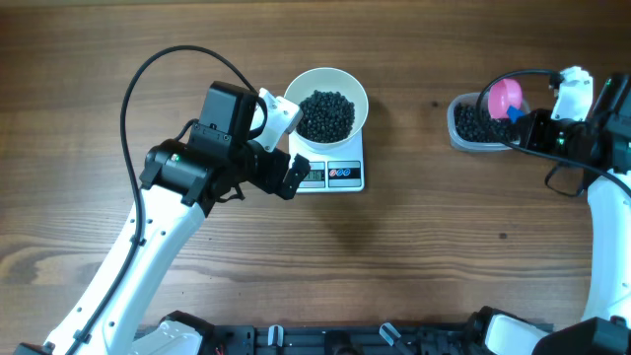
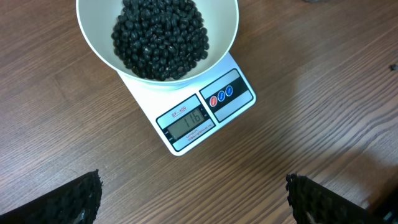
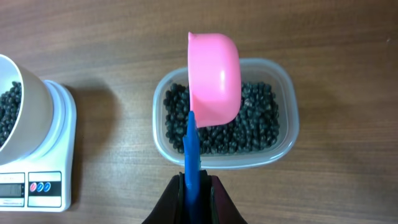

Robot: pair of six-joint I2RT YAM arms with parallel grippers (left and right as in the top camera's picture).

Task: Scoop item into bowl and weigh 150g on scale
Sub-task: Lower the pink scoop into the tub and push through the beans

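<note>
- Sitting on the scale (image 2: pixel 242 96), the white bowl (image 2: pixel 221 31) is holding black beans (image 2: pixel 158 37); the display seems to be reading 116, leaving more scooping.
- The right pincer (image 3: pixel 198 193) is gripping the pink scoop (image 3: pixel 214 78) by its handle above the clear tub (image 3: pixel 286 99).
- The left pincer (image 2: pixel 196 198) is hanging wide open beside the scale.

Brown wooden table (image 1: pixel 414 247) from edge to edge, grain running left to right. Darker streaks along the far side, a paler swirl of grain (image 1: pixel 30 264) at near left. One small dark knot (image 1: pixel 434 104) far and right of centre, another knot (image 1: pixel 503 235) nearer. Lit softly from above, with blurred shadows and a pale sheen (image 2: pixel 323 81) on the wood.
</note>
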